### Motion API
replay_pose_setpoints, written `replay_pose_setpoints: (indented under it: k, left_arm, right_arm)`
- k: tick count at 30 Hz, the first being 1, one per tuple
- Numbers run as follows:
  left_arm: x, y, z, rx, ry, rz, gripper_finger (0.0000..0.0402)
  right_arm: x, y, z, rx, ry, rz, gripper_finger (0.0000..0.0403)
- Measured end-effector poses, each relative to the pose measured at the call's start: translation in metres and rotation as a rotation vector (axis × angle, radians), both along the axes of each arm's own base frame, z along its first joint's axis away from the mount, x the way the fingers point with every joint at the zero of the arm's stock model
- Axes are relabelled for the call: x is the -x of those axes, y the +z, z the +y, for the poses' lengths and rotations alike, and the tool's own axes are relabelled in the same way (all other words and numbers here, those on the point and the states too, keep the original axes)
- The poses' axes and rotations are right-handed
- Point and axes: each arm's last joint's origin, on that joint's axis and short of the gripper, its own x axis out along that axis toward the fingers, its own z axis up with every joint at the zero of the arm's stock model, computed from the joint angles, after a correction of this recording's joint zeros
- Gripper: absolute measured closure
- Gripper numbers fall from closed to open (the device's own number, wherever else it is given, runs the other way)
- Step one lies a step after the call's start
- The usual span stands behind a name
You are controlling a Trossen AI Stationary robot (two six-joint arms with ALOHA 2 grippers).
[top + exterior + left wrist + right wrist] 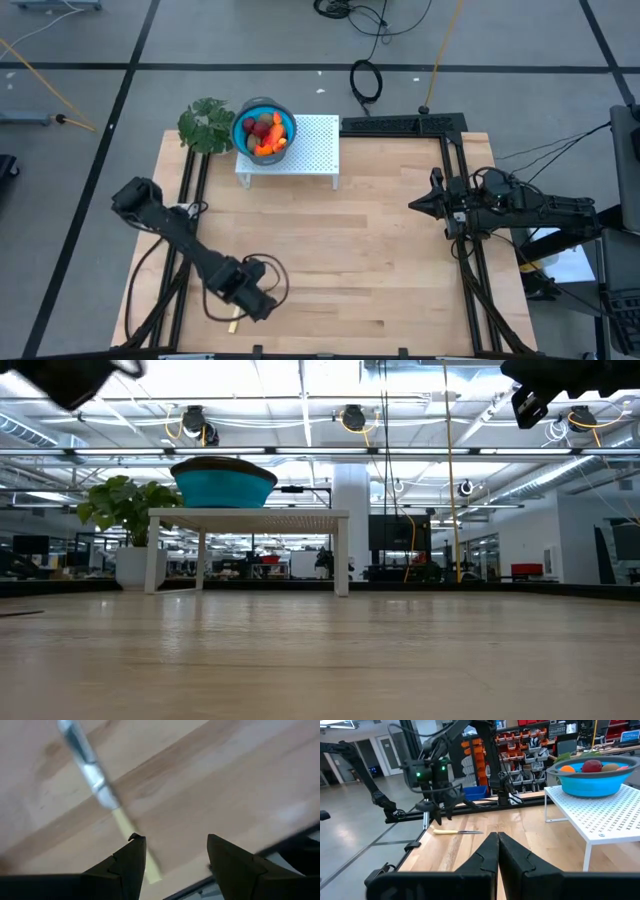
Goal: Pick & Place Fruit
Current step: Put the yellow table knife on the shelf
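The left end effector [172,852], fingers apart, hovers over the knife [107,797] lying on the wooden table [220,780].

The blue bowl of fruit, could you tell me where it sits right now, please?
In the high view the blue bowl sits on the white perforated stand at the table's far edge, left of centre, right beside the green plant.

Orange and dark red fruit [266,135] fill a blue bowl [243,112] on a white perforated stand [312,150].

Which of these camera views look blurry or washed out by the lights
Left wrist view: the knife is blurred and soft above the open left gripper. Low view: ceiling lights glare brightly behind the blue bowl. High view: evenly lit, sharp.
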Motion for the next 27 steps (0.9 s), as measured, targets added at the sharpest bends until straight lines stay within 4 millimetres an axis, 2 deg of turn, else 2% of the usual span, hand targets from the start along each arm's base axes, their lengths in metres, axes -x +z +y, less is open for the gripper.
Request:
replay_pose_setpoints:
  k: [5,13,20,27]
  left_arm:
    - [0.021,-0.019,-0.014,-0.011,0.068,0.045,0.0192]
    - [0.042,-0.047,-0.029,0.042,0.145,0.033,0.0192]
    - [0.057,-0.061,-0.038,0.075,0.195,0.035,0.0192]
    - [0.062,-0.067,-0.045,0.13,0.21,0.012,0.0193]
  right_arm:
    - [0.0,0.0,0.0,0.0,0.0,-0.001,0.0403]
    - [0.0,0.0,0.0,0.0,0.0,-0.001,0.0403]
    - [0.0,0.0,0.0,-0.026,0.0,0.001,0.0403]
    - [0.0,0.0,0.0,-0.026,0.0,0.001,0.0403]
